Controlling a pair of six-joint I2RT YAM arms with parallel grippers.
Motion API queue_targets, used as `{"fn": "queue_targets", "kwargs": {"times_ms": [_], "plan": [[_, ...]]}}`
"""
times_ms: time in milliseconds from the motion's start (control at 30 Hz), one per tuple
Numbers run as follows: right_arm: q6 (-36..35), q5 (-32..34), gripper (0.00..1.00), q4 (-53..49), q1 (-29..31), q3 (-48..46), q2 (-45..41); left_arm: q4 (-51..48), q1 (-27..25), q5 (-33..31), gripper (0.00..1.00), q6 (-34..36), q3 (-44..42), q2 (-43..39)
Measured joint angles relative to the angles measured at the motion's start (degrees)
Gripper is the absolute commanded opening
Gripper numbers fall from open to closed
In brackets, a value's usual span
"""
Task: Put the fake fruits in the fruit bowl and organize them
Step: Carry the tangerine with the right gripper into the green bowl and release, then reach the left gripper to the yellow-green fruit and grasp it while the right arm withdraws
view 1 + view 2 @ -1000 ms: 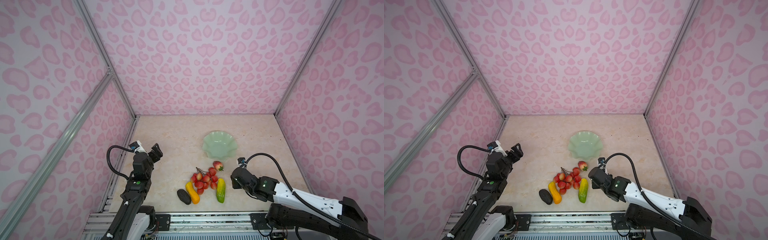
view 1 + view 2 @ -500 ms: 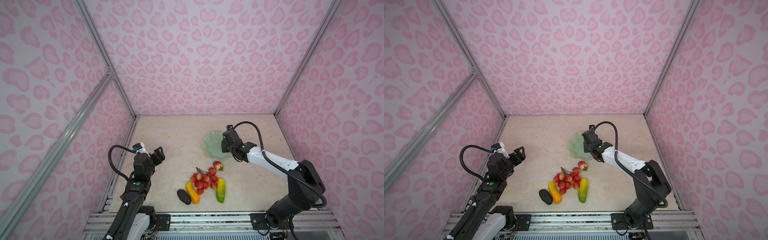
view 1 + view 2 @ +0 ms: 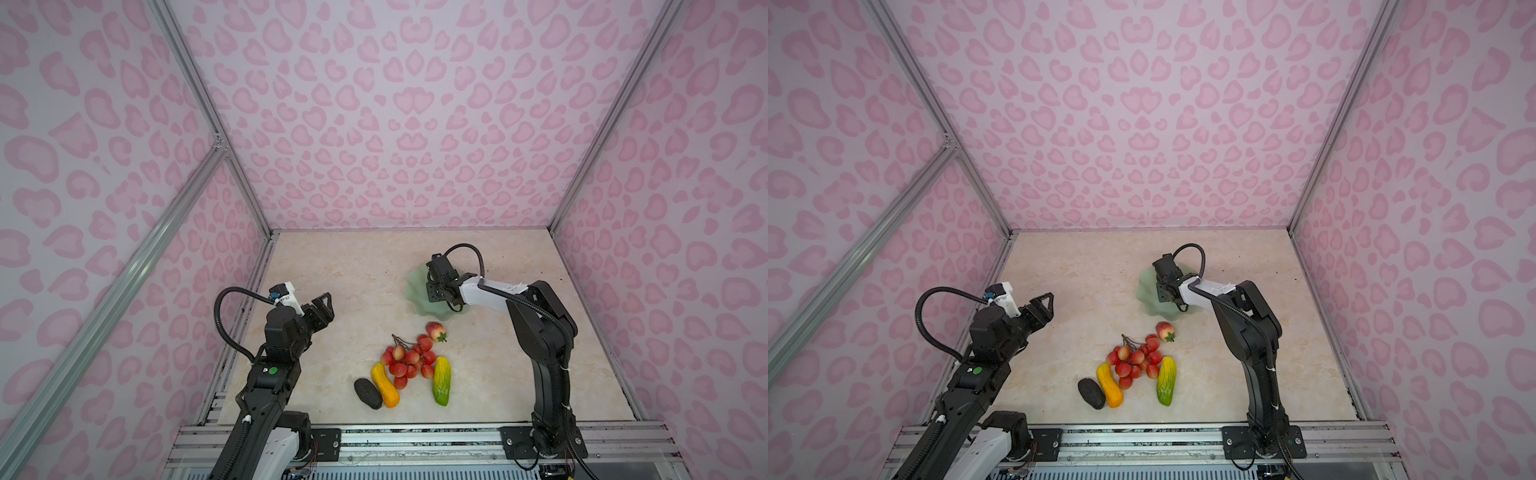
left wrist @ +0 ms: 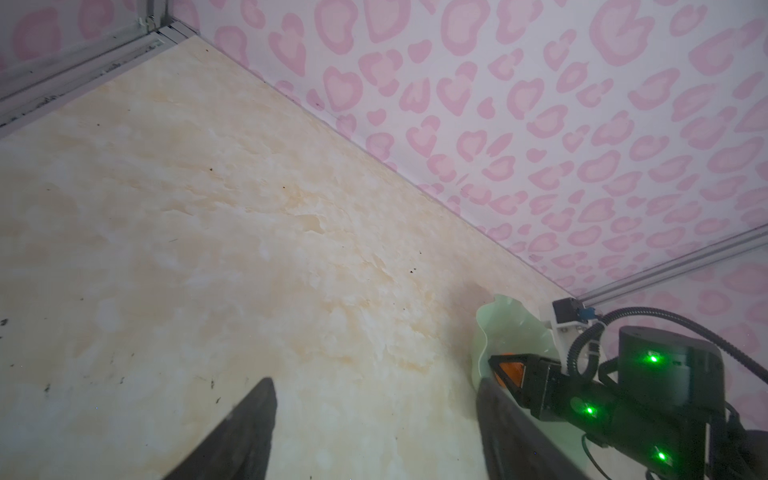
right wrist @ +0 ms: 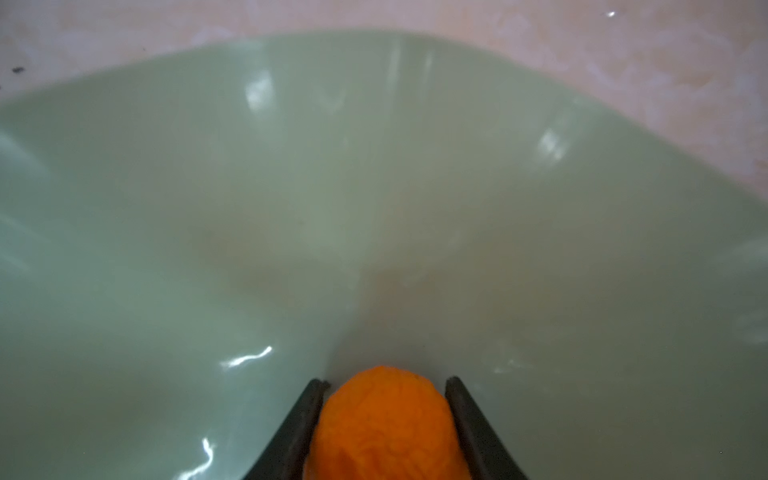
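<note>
The fruit bowl (image 3: 415,286) (image 3: 1147,291) (image 5: 291,187) is pale green and stands at the middle right of the table. Over its inside, my right gripper (image 3: 432,292) (image 3: 1161,293) (image 5: 385,381) is opening around the small orange (image 5: 386,424) (image 4: 509,371). On the table nearer the front lie the strawberry (image 3: 435,331), the red berry cluster (image 3: 409,359), the yellow-orange oblong (image 3: 385,385), the green-yellow oblong (image 3: 441,380) and the dark bumpy oval (image 3: 367,393). My left gripper (image 3: 326,303) (image 3: 1046,303) (image 4: 374,386) hangs open and empty above bare table at the left.
Pink-patterned walls close in the table on the left, back and right. A metal rail (image 3: 415,440) runs along the front edge. The right arm's black links (image 3: 544,332) rise at the right of the fruit group.
My right arm has swung from the table's front right up to the bowl and now sits low over its inside. The left gripper has drifted slightly right and its jaws have narrowed a little.
</note>
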Motion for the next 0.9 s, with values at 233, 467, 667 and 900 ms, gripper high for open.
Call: {"fn": "queue_targets", "kwargs": {"times_ms": [233, 467, 667, 900], "plan": [[0.0, -2.4, 0.80, 0.1, -1.5, -1.7, -3.5, -0.2, -7.0, -0.3, 0.75, -0.9, 1.1, 3.0], [1.0, -1.9, 0.94, 3.6, -3.7, -7.5, -23.6, -0.8, -19.9, -2.6, 0.71, -0.8, 8.2, 12.2], [3.7, -0.9, 0.98, 5.5, -10.8, -18.3, -37.9, -2.8, -35.0, -1.8, 0.70, -1.7, 15.9, 24.0], [5.9, -2.0, 0.98, 5.3, -16.7, -29.2, -48.1, -10.8, -47.9, 1.8, 0.72, -2.8, 24.5, 36.1]]}}
